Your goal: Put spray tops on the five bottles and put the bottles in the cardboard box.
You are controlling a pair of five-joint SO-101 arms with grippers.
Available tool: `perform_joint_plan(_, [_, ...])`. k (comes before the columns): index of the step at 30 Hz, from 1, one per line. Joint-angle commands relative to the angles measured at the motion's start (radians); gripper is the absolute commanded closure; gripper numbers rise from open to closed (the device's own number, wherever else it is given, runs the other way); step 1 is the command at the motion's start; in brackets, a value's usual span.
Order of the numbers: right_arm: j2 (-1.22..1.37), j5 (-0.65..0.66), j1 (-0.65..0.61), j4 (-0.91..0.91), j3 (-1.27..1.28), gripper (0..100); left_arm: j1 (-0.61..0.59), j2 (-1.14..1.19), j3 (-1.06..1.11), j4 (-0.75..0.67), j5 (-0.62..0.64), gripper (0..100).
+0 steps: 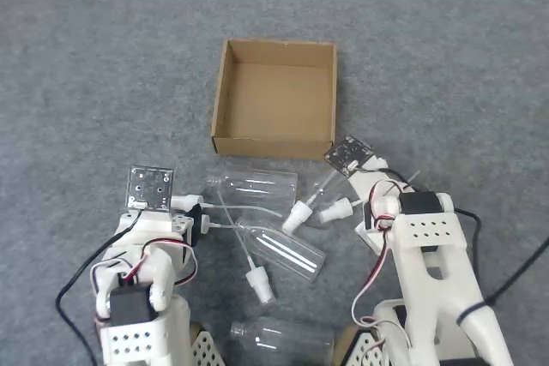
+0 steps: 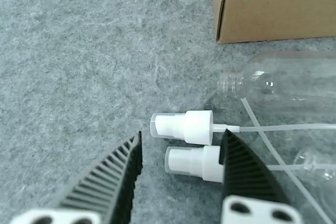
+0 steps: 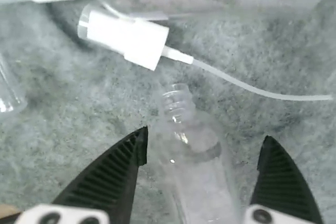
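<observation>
The job is only just getting going. The cardboard box (image 1: 225,96) is sitting empty near the middle of the far edge of the counter (image 1: 86,83), and nothing is lying inside it. The clear bottles are all lying on their sides between the box and the near edge. I am counting five. The first bottle (image 1: 257,188) is lying just in front of the box. The second bottle (image 1: 287,250) is lying slanted a bit closer to the near edge. The third bottle (image 1: 283,339) is lying right by the near edge. Their necks are looking bare, but a fifth bottle, by the right end effector, already has its top on. The other white tops are lying loose around them with their thin tubes sticking out. The left end effector (image 2: 181,137) is hanging partly open and gripping nothing. One spray top (image 2: 184,127) is lying just ahead of it, and a second spray top (image 2: 194,161) is lying close against one finger (image 2: 247,171). The right end effector (image 3: 205,135) is spread open too. The fourth bottle (image 3: 197,182) is lying between its fingers (image 3: 110,182), but they are not squeezing it. A third spray top (image 3: 123,35) is lying just past that bottle's bare neck. So the rest is waiting to be done: four more tops going on, then five bottles going into the box.
</observation>
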Motion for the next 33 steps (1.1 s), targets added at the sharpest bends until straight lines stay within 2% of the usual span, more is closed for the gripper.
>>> perform_joint_plan(1, [-0.025,0.066,0.007,0.008,-0.06,70.6,-0.008,-0.018,-0.012,-0.034,0.002,77])
perform_joint_plan(10, [-0.025,0.112,0.007,0.01,-0.06,70.6,-0.008,-0.018,-0.012,-0.034,0.002,77])
perform_joint_plan(20, [-0.025,0.227,0.008,0.059,-0.058,70.6,-0.008,-0.018,-0.012,-0.034,0.002,77])
perform_joint_plan(33, [-0.025,0.235,0.012,0.081,-0.044,70.6,-0.008,-0.018,-0.012,-0.034,0.002,77])
